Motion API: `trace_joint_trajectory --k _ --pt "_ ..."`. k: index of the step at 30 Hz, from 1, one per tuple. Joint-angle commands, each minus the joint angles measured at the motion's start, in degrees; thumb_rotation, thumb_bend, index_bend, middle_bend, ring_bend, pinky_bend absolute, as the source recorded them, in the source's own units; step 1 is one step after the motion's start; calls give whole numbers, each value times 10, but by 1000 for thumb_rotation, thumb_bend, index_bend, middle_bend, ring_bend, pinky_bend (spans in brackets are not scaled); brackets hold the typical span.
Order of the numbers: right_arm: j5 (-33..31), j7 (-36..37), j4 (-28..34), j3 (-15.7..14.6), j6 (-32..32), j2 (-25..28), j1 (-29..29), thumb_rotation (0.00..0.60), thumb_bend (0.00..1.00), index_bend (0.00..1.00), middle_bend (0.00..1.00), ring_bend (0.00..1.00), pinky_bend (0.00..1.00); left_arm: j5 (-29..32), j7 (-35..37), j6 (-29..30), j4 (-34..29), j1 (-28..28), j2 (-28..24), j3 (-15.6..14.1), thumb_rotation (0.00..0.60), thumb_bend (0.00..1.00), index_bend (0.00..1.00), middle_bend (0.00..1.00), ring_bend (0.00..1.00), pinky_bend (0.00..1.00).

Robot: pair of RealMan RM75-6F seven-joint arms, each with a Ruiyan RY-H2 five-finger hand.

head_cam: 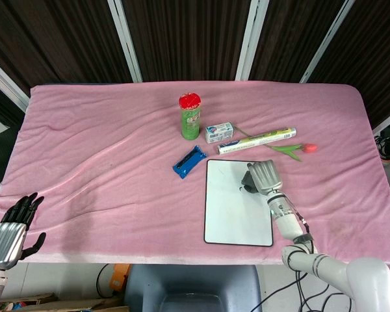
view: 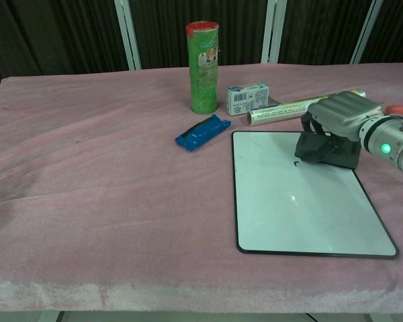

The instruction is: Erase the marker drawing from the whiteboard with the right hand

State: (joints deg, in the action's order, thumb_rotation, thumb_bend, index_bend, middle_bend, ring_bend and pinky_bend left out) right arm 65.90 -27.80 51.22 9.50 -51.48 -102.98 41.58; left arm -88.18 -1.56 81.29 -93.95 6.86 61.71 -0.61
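A white whiteboard (head_cam: 231, 211) (view: 292, 208) with a black rim lies on the pink cloth, front right of centre. My right hand (head_cam: 264, 175) (view: 339, 117) holds a black eraser (head_cam: 247, 187) (view: 324, 149) flat on the board's far right corner. A small dark marker trace (view: 296, 162) shows just left of the eraser. The remainder of the board looks white. My left hand (head_cam: 10, 231) hangs off the table's front left corner with fingers spread, holding nothing.
Behind the board lie a blue wrapped bar (head_cam: 188, 161) (view: 203, 131), a green can with red lid (head_cam: 190, 117) (view: 203, 67), a small white-blue box (head_cam: 219, 132) (view: 248, 98), a foil roll (head_cam: 257, 140) (view: 289, 109) and a tulip (head_cam: 299, 149).
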Motion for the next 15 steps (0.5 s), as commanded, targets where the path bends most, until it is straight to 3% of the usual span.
trace_joint_trajectory --k 1,8,15 --pt "-16 6 -43 24 25 -31 27 600 490 978 770 757 790 1 0 0 0 0 0 1 600 400 0 0 0 163" --pt "-3 15 -48 28 25 -53 43 600 490 978 770 757 790 1 4 3 1 -1 -1 2 600 401 0 0 0 163" --pt "40 16 37 -5 -17 -24 19 600 490 978 770 757 790 -6 9 9 2 -3 -2 -1 600 401 0 0 0 164"
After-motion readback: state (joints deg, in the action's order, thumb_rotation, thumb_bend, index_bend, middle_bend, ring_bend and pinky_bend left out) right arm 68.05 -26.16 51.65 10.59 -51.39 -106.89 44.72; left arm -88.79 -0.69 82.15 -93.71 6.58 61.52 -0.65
